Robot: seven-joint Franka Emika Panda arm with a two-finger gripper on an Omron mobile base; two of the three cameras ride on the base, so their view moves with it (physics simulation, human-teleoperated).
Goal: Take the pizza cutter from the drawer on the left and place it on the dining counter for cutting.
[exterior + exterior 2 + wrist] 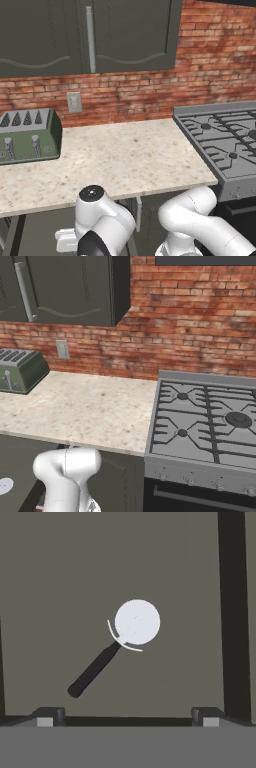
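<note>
In the hand view the cutter lies flat on the grey floor of the open drawer, near the middle of the frame: its pale round blade sits just above centre and its thin black handle runs down to the lower left. The jaws stand wide apart at the bottom of that frame, one tip low at the left and the other low at the right, with the cutter above them and between their lines; they hold nothing and touch nothing. A dark drawer wall runs up the right side of the frame. In the left base view the white arm folds low at the bottom of the frame, below the front edge of the beige speckled surface. A green toaster stands at the left of that surface, against the brick wall, and a grey stove adjoins it at the right. Dark cabinets hang at the upper left.
</note>
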